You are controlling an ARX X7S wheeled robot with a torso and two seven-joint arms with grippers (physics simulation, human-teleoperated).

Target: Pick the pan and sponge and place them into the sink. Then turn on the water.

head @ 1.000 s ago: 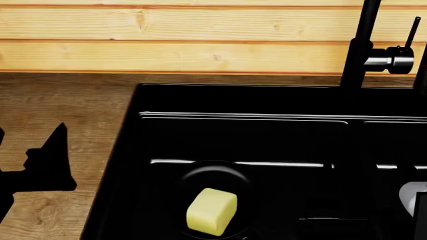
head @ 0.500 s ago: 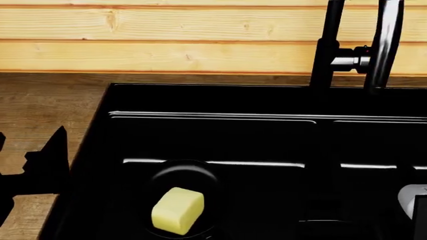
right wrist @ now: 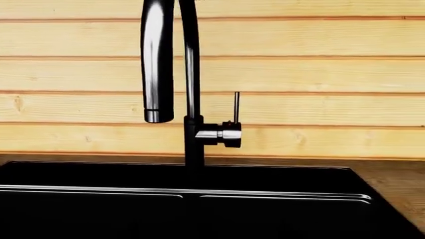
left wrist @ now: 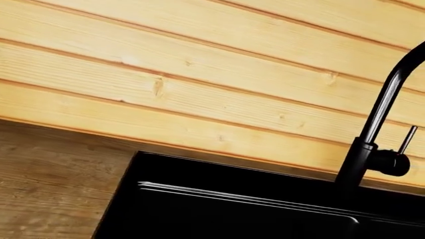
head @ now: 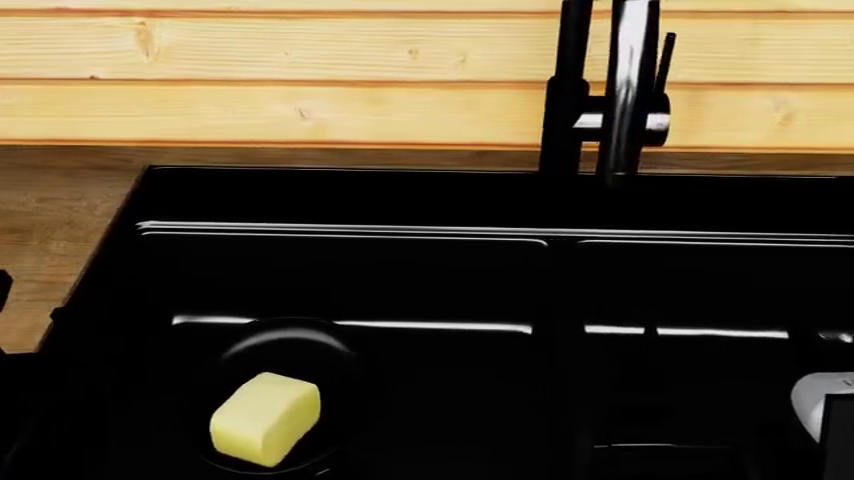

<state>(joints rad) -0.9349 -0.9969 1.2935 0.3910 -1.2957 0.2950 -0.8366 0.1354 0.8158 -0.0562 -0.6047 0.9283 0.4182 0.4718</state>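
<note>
The wall (head: 267,80) at the far side is made of long, light wooden boards. In front of it lies the brown wooden worktop (head: 54,200), which shows on the left of the head view.

The sink (head: 400,200) is big, black and shiny. It is set into the worktop and has two bowls, one on the left and one on the right, with a thin wall between them. Bright lines of light run along its far edge.

The faucet (head: 567,90) is tall and black. It stands at the far edge of the sink, near the middle between the two bowls. In the right wrist view its spout (right wrist: 158,59) bends over and points down, and no water comes out of it. A thin lever (right wrist: 236,107) stands straight up from a short silver and black knob on the side of the faucet.

The pan (head: 274,400) is round and black, so it is hard to see against the sink. It lies in the left bowl, at the near side. I cannot see its handle.

The sponge (head: 264,418) is a small, pale yellow block. It lies inside the pan, a little tilted.

A small grey and white part of the right arm (head: 825,405) shows at the near right edge of the head view. I cannot tell how the right fingers stand. The left fingers show as a dark shape at the left edge of the head view.
</note>
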